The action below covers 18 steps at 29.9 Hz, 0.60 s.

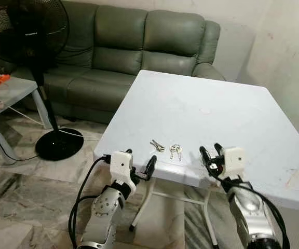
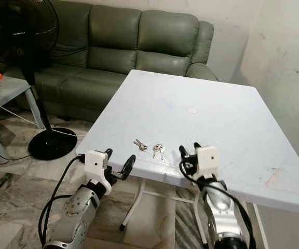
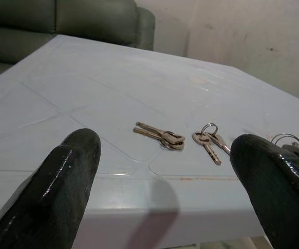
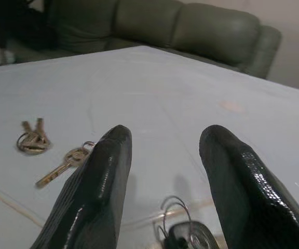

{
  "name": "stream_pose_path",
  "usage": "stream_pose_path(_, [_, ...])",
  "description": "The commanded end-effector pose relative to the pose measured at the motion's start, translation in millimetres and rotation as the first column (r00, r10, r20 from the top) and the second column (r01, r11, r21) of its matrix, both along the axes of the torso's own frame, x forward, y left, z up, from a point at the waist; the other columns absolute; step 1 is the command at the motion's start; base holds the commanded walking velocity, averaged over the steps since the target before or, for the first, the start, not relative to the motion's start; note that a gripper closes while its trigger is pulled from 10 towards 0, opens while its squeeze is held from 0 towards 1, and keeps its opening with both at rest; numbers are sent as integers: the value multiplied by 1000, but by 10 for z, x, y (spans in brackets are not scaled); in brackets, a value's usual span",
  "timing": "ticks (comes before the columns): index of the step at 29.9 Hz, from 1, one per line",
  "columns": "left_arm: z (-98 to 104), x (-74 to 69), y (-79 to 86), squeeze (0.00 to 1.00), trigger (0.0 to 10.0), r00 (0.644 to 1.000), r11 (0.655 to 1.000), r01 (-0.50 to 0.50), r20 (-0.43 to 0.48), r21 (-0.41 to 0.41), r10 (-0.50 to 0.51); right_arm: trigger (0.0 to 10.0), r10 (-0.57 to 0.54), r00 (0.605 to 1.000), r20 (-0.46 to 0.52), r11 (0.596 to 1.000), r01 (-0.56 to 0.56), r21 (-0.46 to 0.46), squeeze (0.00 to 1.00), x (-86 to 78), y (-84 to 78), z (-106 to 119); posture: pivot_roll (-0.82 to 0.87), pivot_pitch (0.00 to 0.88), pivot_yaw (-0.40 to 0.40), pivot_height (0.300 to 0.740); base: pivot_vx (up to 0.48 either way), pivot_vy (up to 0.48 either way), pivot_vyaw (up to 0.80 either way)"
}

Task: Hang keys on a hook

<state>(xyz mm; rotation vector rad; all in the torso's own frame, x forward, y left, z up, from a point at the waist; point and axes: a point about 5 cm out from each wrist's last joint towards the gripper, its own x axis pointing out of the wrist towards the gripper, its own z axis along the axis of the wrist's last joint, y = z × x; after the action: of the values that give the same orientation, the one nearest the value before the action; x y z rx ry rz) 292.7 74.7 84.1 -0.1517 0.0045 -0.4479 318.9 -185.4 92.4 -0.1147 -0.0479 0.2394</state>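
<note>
My left gripper [image 1: 140,163] hangs spread wide just off the near edge of the table [image 1: 232,111]. Two bunches of keys [image 1: 157,146] and [image 1: 175,151] lie side by side near that edge, between my grippers. My right gripper [image 1: 208,151] rests over the edge, fingers parted and holding nothing.
</note>
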Motion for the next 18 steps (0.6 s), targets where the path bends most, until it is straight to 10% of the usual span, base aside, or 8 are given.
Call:
stream_pose_path(1, [49,-29,-62,0,10000,999,999,37,13,3,-37,10000,55,998,-42,998,-56,-25,0,71,-55,19,43,21,-83,740,0,0,0])
stream_pose_path(18, [43,-203,-46,0,10000,999,1000,22,-27,-23,-22,10000,83,980,-183,990,-102,-96,0,166,-468,54,43,113,-89,740,0,0,0])
